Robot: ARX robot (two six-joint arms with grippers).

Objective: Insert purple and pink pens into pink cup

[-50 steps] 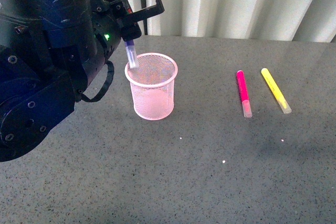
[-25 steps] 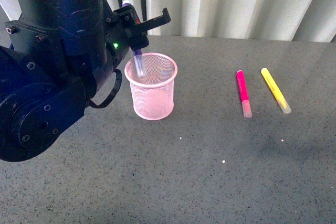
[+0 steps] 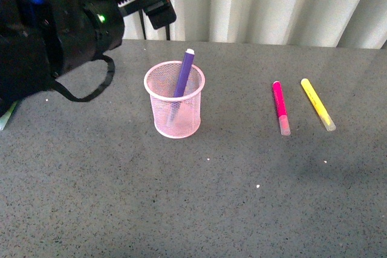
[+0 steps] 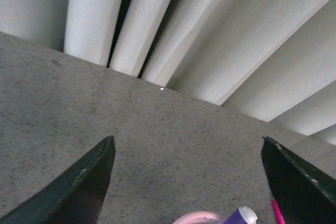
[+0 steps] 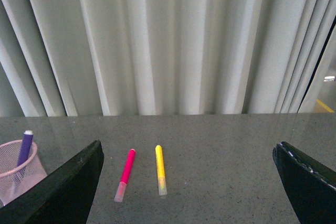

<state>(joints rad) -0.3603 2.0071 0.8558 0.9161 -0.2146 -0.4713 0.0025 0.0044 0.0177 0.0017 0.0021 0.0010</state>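
Grey table (image 3: 242,197): purple pen (image 3: 181,83) aslant in pink cup (image 3: 191,119), pink pen (image 3: 279,104) outside; left hand (image 4: 187,140) and right hand (image 5: 189,144) wide, empty.

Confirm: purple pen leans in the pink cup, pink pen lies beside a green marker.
Wrong on colour: the front view shows a yellow marker beside the pink pen, not green. The purple pen does lean in the pink cup.

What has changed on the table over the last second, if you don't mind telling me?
The left claw let go of the purple pen, which now leans inside the pink cup, its end above the rim. The claw, open, has risen and drawn back leftwards. The cup, the pink pen and the yellow marker have not moved.
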